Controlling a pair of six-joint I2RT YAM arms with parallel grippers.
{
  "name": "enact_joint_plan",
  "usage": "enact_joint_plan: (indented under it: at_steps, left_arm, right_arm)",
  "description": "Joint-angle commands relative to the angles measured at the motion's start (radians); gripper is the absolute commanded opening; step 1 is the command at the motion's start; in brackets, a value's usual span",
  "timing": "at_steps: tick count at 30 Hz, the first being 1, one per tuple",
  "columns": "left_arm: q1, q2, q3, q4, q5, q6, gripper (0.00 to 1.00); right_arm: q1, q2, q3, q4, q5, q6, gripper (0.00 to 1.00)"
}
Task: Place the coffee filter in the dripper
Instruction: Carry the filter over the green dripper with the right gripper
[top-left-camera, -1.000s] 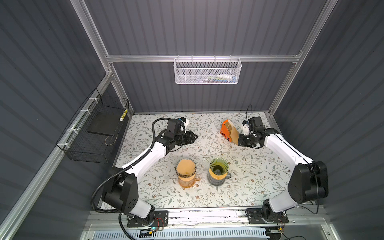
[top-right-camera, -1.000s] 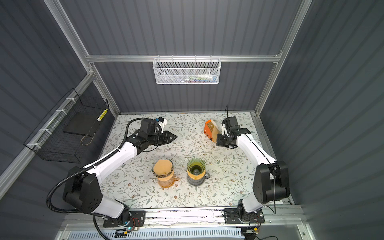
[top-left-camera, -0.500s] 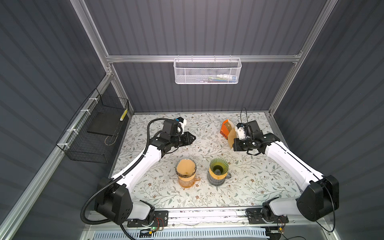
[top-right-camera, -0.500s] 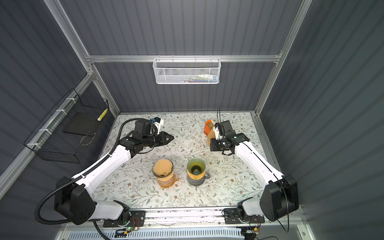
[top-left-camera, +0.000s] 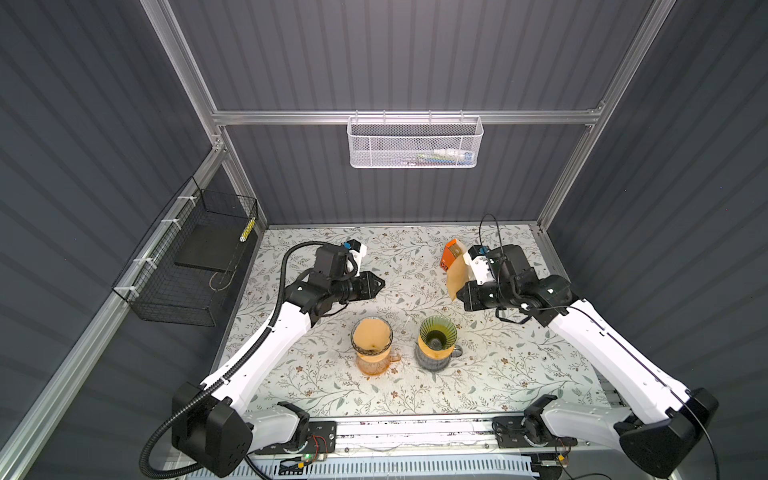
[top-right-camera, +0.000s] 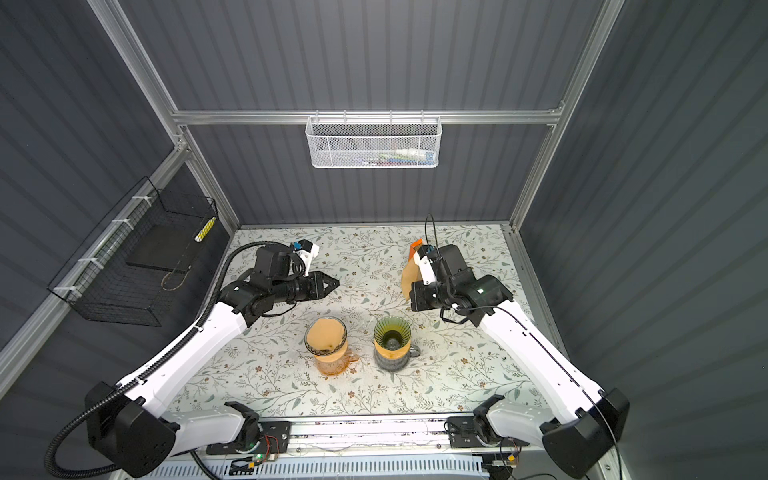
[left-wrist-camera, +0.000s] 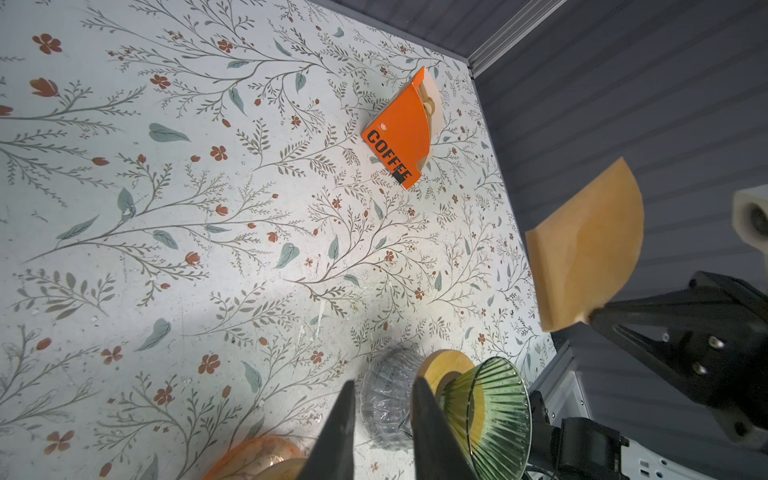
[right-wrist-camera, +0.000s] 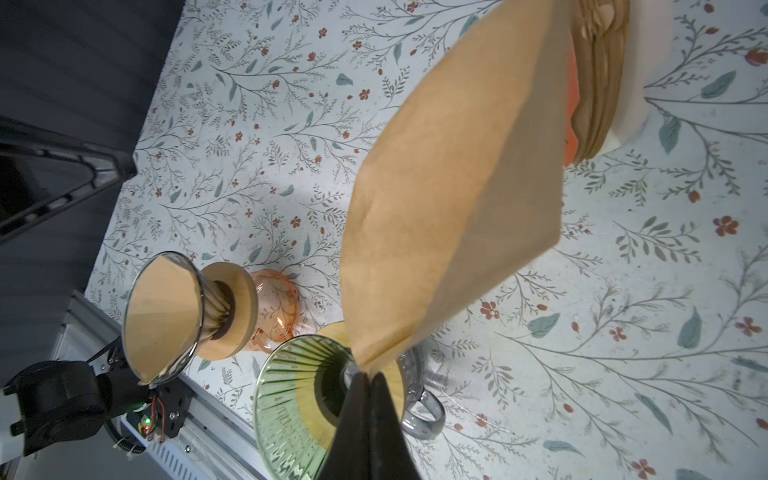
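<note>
A bimanual robot cell seen from above and from my two wrists, with a floral-patterned table under both my arms.

My right fingers are pressed fully together on the narrow corner of a tan coffee filter. The filter is folded flat into a fan shape. I hold it in the air, behind the green dripper and a little to its right in both top views. It is clear of the dripper and not inside it.

The green dripper is a ribbed glass cone with a wooden collar. It stands upright on a grey glass mug near the front middle of the table, and its cone is bare.

My left fingers are only slightly apart, with a narrow gap between them and nothing in it. They hang above the table, behind the green dripper and to its left, with their tips pointing across toward the held filter.

Just left of the green dripper stands a second dripper, already lined with a tan filter, on an orange glass jug. The two sets are near each other but apart.

Farther behind the green dripper, beyond the held filter, is an orange box printed COFFEE, with more tan filters showing at its open end.
</note>
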Motion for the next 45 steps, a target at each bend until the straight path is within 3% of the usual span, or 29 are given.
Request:
enact_joint_plan:
  at_steps: [1, 10, 24, 43, 45]
  left_arm:
    - [0.008, -0.032, -0.003, -0.044, -0.004, 0.029, 0.26]
    - [0.008, -0.066, 0.020, -0.093, -0.037, 0.041, 0.26]
    - [0.007, -0.105, 0.026, -0.132, -0.028, 0.049, 0.27]
    - [0.006, -0.109, 0.020, -0.133, -0.019, 0.042, 0.27]
    - [0.006, -0.103, 0.017, -0.129, 0.023, 0.042, 0.27]
  right_arm:
    - [0.032, -0.040, 0.017, -0.069, -0.022, 0.047, 0.00]
    - [0.160, -0.139, -0.037, -0.060, -0.049, 0.149, 0.00]
    - [0.344, -0.141, -0.114, 0.016, -0.007, 0.259, 0.00]
    - [0.362, -0.121, -0.228, 0.110, 0.001, 0.328, 0.00]
    - [0.362, -0.127, -0.236, 0.110, 0.008, 0.334, 0.00]
